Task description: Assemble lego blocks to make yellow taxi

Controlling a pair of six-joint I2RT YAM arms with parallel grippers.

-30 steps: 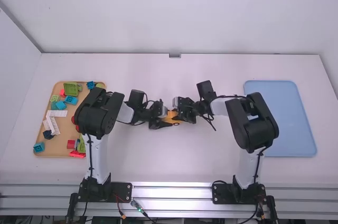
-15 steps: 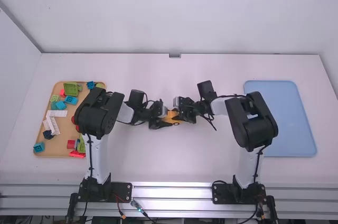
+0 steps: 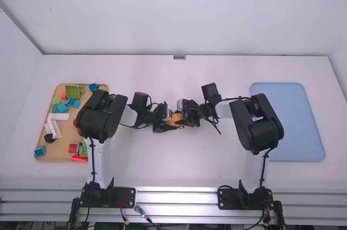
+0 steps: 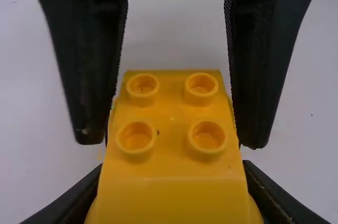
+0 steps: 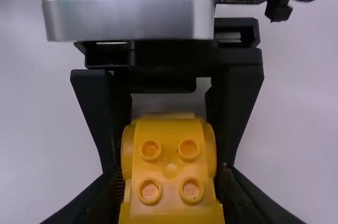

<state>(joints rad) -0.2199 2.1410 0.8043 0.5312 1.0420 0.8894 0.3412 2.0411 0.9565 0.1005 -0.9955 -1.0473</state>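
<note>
Mid-table, left gripper [image 4: 171, 169] clamped on yellow taxi body [image 4: 174, 197] and right gripper opening around it, facing each other. Risk: uneven pull or squeeze could twist it or pop a joint. High view adds tray [image 3: 62, 146], loose blocks [image 3: 72, 102]; right wrist view adds rounded bulge [image 5: 210, 147] beside studs [image 5: 188, 150].

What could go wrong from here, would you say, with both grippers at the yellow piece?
With the left gripper closed on the yellow piece and the right gripper opening around it, an uneven pull might twist or split it. Their fingers sit close together, so they could knock each other. The left arm overhangs the tray and might brush blocks there.
</note>
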